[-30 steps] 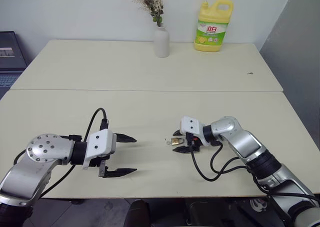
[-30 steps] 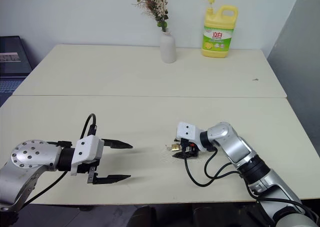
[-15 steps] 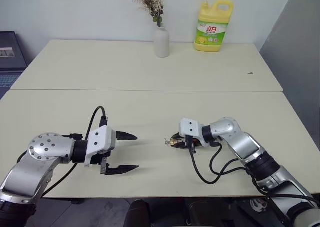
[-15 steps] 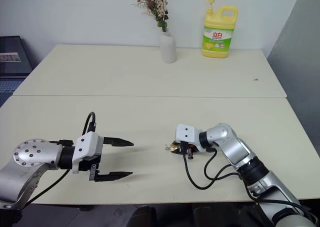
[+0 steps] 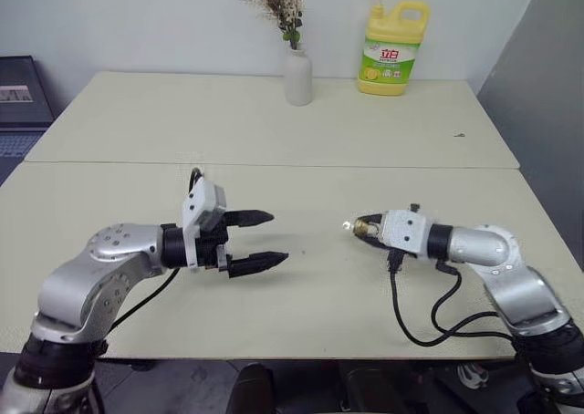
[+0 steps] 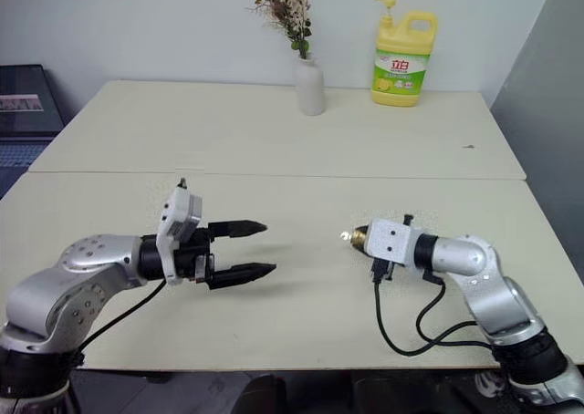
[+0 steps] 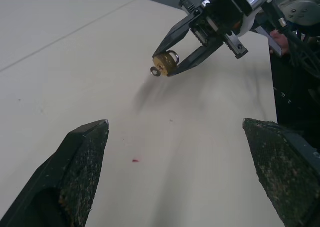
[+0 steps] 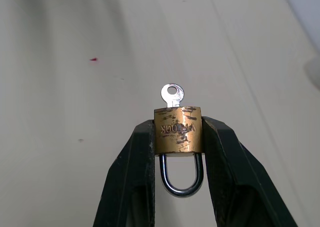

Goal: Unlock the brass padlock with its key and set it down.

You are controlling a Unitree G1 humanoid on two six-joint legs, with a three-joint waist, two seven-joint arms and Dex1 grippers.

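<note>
Nearest us, the right end effector (image 8: pixel 177 137) is up off the desk (image 5: pixel 301 305) now, clenched on the brass padlock (image 8: pixel 177 129). A second ago it was down on the surface pinching at the lock; now the lock hangs in the air between the two black fingers (image 8: pixel 132 177), shackle tucked back toward the wrist, and the key (image 8: pixel 172 95) sticks out of the body's far end, pointing at the other arm. That looks like a clean pick-up, and it sets up the unlocking nicely, I'd say.

Across from it, the left end effector (image 5: pixel 260 241) has swung up and inward too, released wide, and it faces the lock with a clear gap between them. My read: it goes for the key head next, and that head is tiny, so alignment will matter.

Count: one padlock, one key, two end effectors.

Farther back, past the seam where the second desk (image 5: pixel 182 113) begins, stand one white vase (image 5: pixel 297 77) with dried flowers and one yellow dish soap bottle (image 5: pixel 391 49). One laptop (image 5: pixel 23 99) sits at the far left.
</note>
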